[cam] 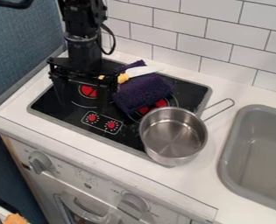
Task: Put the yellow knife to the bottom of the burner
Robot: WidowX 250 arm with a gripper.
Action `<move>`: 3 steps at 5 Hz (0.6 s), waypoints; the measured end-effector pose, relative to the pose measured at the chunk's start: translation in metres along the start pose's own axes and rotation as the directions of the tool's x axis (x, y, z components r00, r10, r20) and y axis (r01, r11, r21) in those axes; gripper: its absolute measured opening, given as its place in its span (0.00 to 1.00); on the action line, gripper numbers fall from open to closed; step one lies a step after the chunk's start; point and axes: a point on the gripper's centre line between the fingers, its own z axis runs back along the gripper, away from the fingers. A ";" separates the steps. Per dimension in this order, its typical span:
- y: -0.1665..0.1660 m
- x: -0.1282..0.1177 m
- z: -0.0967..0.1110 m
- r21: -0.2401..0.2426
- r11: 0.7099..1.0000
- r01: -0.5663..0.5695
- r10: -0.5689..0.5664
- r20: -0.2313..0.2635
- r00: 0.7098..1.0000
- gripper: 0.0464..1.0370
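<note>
ok so nearest the camera, well below the jaws, there's a white toy oven front (87, 183) with chunky grey knobs (132, 204). up from that, camera side and right of the jaws, a shiny round metal pot (174, 135) sits over the stove's near right corner, handle pointing away to the right. further right is a grey plastic sink (226, 162).

the black two-finger gripper (83, 107) hangs over the left part of the black stovetop with red burners (72, 121), jaws released and spread wide, one red burner showing between them. just right of the jaws there's a bunched dark purple cloth (144, 92), and the yellow-handled knife with a white blade (135, 73) lies across its far side, handle end partly behind the right-hand jaw. way behind the jaws, white brick tiles (216, 37).
</note>
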 end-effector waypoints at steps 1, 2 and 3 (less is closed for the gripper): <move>-0.001 -0.001 -0.005 -0.007 1.000 0.007 -0.007 -0.018 1.000 0.96; -0.004 0.007 0.001 -0.039 0.992 0.118 -0.117 0.016 0.993 0.96; -0.004 0.025 0.012 -0.054 0.955 0.292 -0.284 0.114 0.952 0.96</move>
